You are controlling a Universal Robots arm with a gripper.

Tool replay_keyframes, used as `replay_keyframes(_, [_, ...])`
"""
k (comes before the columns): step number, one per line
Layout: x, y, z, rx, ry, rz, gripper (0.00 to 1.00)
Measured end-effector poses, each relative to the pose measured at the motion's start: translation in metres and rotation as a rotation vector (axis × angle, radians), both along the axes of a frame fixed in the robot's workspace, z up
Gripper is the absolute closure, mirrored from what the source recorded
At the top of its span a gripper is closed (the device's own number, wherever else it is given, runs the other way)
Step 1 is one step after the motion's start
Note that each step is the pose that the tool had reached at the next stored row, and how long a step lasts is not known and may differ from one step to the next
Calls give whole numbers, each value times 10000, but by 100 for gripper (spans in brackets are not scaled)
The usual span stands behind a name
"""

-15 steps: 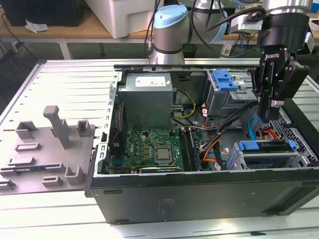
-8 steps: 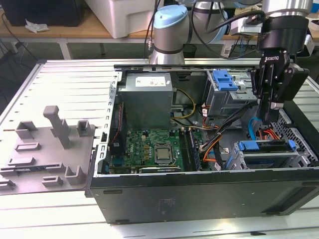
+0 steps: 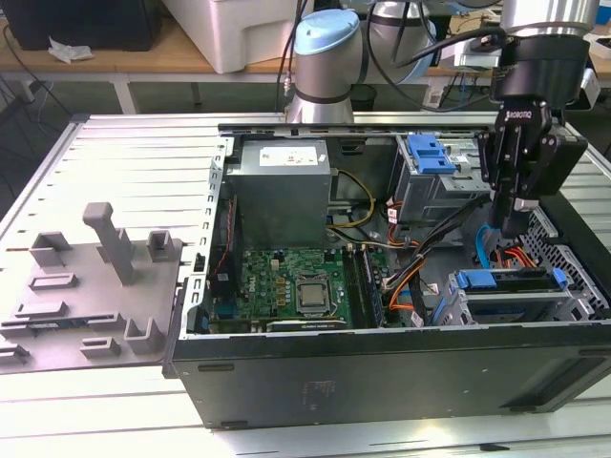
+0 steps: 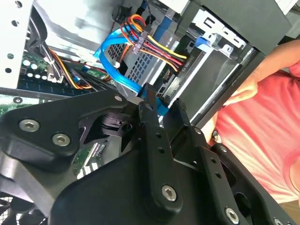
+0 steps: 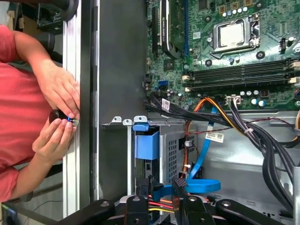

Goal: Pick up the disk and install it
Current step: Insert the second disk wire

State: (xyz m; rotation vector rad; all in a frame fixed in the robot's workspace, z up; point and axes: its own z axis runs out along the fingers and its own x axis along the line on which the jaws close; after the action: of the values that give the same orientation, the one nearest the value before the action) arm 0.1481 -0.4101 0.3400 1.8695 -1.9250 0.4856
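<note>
The pincer [image 3: 513, 221] hangs inside the open computer case [image 3: 382, 372], fingers parted, gripping nothing. Below it the disk [image 3: 509, 281] sits in its cage at the case's front corner, on the exterior view's right. A person's hands [image 5: 58, 112] hold a small object at the table's edge.

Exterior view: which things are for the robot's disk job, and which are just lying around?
For the job:
gripper
disk in its blue carrier
drive cage around it

Just lying about:
grey tray
motherboard
power supply
blue latch piece on the other cage

ROBOTIQ printed on the gripper, white stickers on cables [image 5: 215, 137] too small to read
</note>
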Motion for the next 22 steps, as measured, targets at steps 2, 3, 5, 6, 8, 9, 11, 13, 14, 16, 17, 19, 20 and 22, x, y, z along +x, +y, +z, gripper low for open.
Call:
replay_keyframes(2, [0, -2, 1, 17, -1, 0, 66])
replay_keyframes(3, [0, -3, 1, 17, 0, -1, 66])
replay_keyframes(5, [-1, -6, 0, 8, 9, -2, 66])
replay_keyframes(6, [-1, -9, 0, -4, 18, -2, 66])
replay_keyframes(8, [0, -11, 2, -46, 36, 0, 66])
replay_keyframes(9, [0, -11, 1, -48, 39, -1, 66])
replay_keyframes(11, [0, -12, -2, -46, 39, -1, 66])
replay_keyframes(13, [0, -13, -3, -44, 39, -1, 66])
replay_keyframes(14, [0, -15, -3, -44, 39, 0, 66])
replay_keyframes(16, [0, -20, -3, -44, 40, 0, 66])
replay_keyframes(17, [0, -23, -3, -45, 39, 0, 66])
replay_keyframes(19, [0, -29, -2, -46, 39, -1, 75])
replay_keyframes(20, [0, -32, -2, -46, 39, 0, 84])
replay_keyframes(22, [0, -36, -3, -45, 39, 0, 84])
